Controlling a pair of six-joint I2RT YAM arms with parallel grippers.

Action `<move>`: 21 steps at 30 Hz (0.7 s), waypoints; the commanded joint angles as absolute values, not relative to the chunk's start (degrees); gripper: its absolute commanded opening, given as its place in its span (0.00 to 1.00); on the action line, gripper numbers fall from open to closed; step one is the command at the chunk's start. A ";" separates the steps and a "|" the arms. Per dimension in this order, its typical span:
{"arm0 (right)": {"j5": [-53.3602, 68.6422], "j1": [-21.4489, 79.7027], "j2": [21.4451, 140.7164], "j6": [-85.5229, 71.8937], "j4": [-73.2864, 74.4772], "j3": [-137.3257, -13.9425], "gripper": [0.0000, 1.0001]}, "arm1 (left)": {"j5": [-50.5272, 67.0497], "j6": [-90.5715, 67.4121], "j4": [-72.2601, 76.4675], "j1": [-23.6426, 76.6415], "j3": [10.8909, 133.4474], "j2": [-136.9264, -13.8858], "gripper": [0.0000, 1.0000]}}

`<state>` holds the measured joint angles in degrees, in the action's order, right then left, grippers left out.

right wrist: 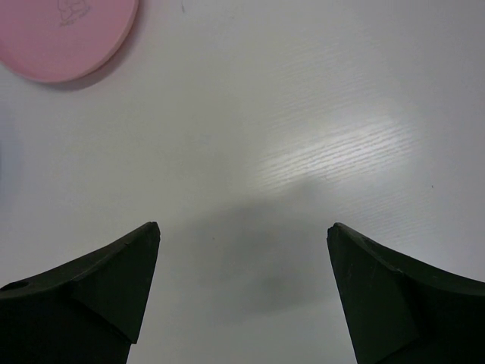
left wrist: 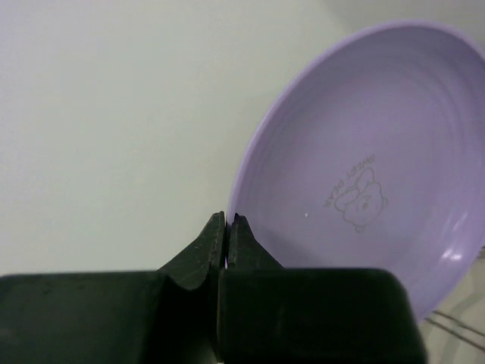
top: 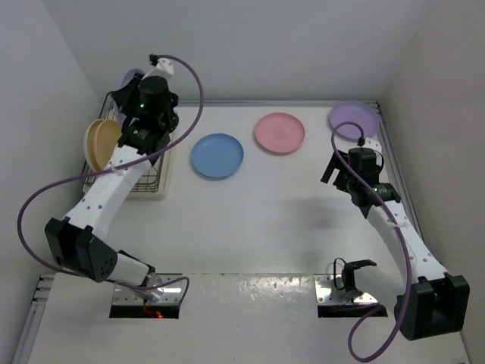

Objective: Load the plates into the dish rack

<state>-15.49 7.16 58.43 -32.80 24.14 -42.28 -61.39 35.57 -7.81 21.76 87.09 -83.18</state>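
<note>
My left gripper point(top: 141, 86) is over the back of the dish rack point(top: 148, 179). In the left wrist view it point(left wrist: 227, 224) is shut on the rim of a purple plate point(left wrist: 364, 174), which it holds tilted on edge. That plate peeks out behind the wrist in the top view point(top: 130, 76). A tan plate point(top: 101, 142) stands on edge in the rack's left side. A blue plate point(top: 217, 155), a pink plate point(top: 280, 133) and a second purple plate point(top: 353, 119) lie flat on the table. My right gripper point(top: 334, 170) point(right wrist: 242, 231) is open and empty above bare table.
The pink plate's edge shows at the top left of the right wrist view point(right wrist: 64, 34). Rack wires show at the lower right of the left wrist view point(left wrist: 455, 327). White walls close in the table on the left, back and right. The left arm's purple cable point(top: 198, 83) loops over the rack.
</note>
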 commanded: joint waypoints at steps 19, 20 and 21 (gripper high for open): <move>-12.48 8.88 60.03 -34.54 24.87 -53.88 0.90 | -69.17 77.43 67.05 8.79 52.65 -86.22 0.00; -12.57 8.88 59.94 -34.54 24.96 -53.88 0.90 | -68.65 76.21 67.06 8.27 51.86 -86.22 0.00; -12.57 8.79 59.85 -34.63 24.96 -53.79 0.90 | -68.64 75.07 67.06 8.26 51.33 -86.74 0.00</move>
